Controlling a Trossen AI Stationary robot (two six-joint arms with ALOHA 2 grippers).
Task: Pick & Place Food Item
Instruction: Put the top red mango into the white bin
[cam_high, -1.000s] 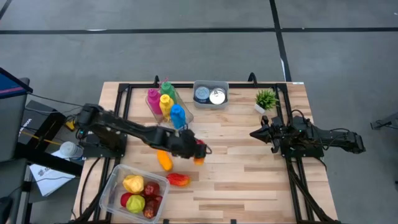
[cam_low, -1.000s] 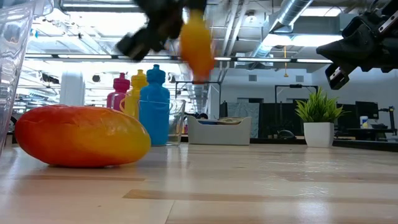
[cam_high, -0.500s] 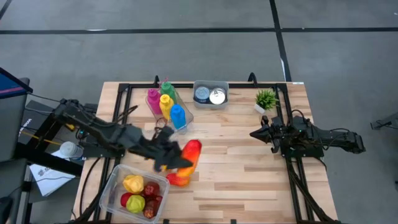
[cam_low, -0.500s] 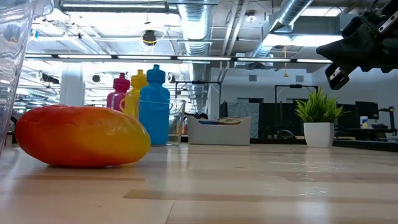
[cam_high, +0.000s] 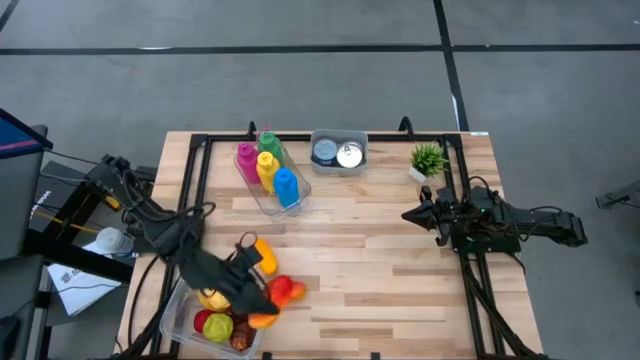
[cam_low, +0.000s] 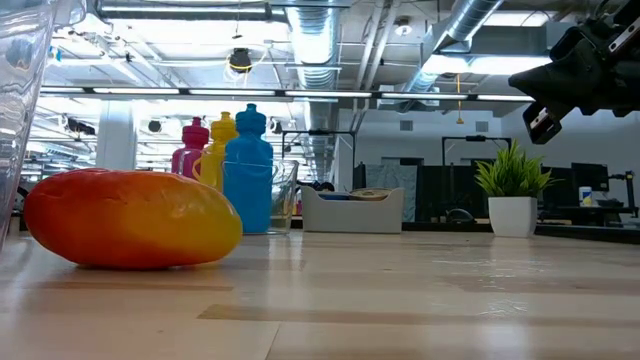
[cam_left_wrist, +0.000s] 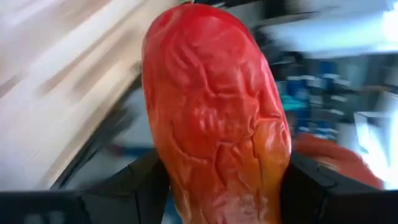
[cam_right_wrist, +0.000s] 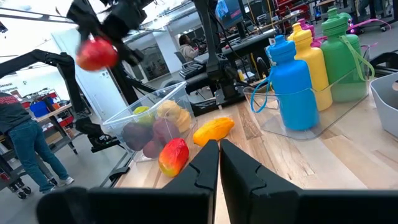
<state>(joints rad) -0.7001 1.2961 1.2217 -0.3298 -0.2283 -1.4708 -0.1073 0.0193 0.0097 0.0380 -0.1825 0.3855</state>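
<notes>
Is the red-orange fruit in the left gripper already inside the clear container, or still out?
Still out: the left gripper holds the fruit in the air above the container.

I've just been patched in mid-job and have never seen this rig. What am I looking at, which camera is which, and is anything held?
It is two dark robot arms at a wooden table. One camera looks straight down, one sits at table level, and one rides on each wrist.

The left pincer is clamped on a red-and-orange mango-shaped fruit, which it holds above a clear plastic tub of fruit at the table's front left. The right pincer is shut, empty, and waits over the right side.

On the table lie an orange fruit and a red-and-yellow fruit beside the tub. At the back are coloured plastic bottles in a clear tray, a grey bin of cans and a small potted plant.
</notes>
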